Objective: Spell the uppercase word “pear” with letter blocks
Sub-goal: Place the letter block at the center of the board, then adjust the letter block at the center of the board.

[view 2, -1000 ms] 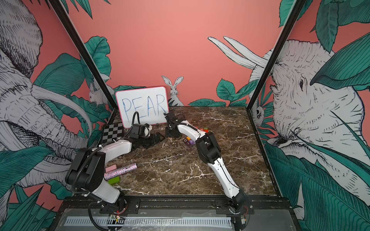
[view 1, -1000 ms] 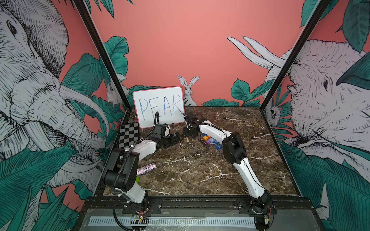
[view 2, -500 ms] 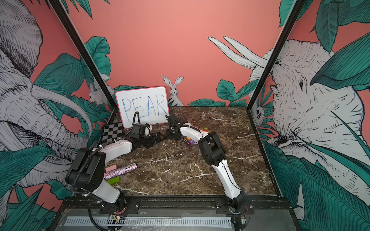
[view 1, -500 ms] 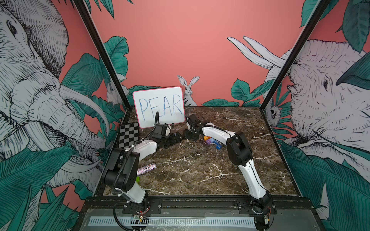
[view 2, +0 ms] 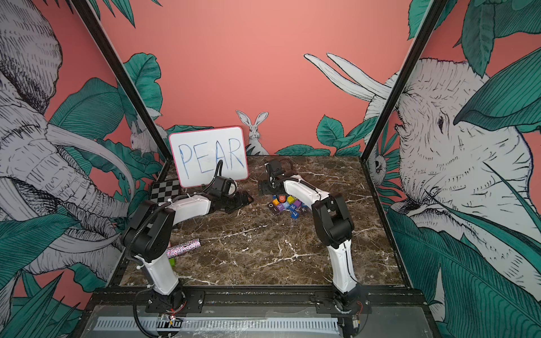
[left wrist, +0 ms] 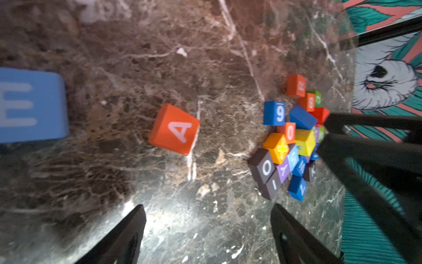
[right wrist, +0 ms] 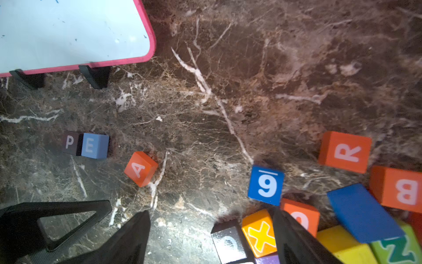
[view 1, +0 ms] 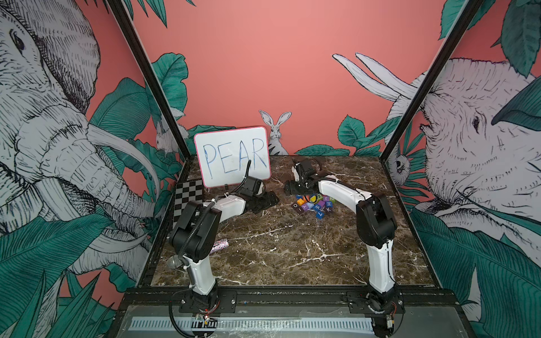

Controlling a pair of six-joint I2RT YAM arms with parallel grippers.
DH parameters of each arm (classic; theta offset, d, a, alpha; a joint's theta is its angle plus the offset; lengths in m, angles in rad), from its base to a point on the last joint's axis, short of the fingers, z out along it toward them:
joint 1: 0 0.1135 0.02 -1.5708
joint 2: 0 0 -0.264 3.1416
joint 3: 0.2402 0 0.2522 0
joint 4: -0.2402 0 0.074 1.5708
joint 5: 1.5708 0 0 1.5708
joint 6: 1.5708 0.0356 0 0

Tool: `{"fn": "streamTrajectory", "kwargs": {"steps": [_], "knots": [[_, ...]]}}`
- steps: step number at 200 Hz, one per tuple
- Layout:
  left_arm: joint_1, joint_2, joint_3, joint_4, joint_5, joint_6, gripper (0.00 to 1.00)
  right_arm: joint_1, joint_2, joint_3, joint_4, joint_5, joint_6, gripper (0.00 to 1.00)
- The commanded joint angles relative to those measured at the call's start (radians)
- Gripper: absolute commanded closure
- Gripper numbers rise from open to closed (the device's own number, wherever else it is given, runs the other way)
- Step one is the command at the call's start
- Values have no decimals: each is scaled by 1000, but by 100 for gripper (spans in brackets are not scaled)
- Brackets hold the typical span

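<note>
Four spelling blocks show: one dark-brown P (right wrist: 70,142), one blue E (right wrist: 94,145), one orange A (right wrist: 141,168), one red-orange R (right wrist: 345,152). One heap of other letter blocks (view 1: 314,204), too jumbled to count, lies at 4 o'clock from the one whiteboard (view 1: 231,156). There is also one checkerboard (view 1: 188,199) and one glittery cylinder (view 2: 183,247).

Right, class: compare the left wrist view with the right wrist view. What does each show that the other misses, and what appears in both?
Only the left wrist view: the purple Y block and the dark I block at the pile's edge, plus the painted wall. Only the right wrist view: the dark-brown P block, touching the blue E block, and a pink-rimmed corner of the whiteboard. Both: the E, the tilted orange A block lying apart from it, the red-orange R block and the blue 9 block.
</note>
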Motion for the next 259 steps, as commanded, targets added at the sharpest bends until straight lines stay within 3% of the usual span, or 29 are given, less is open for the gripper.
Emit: {"fn": "streamTrajectory", "kwargs": {"steps": [1,24,222,259], "knots": [[-1,-5,47,-32,-37,-24,15,-20,-39,-15,17,36,-73,8],[-10,28,96,-88,-48,-13,16,-22,-46,-34,43,17,-83,1],[-30,272,401,-309,-143,90,22,-50,-122,-200,190,-77,-38,2],[-51,327,496,-419,-219,155,31,-50,-124,-214,209,-91,-32,1]]}}
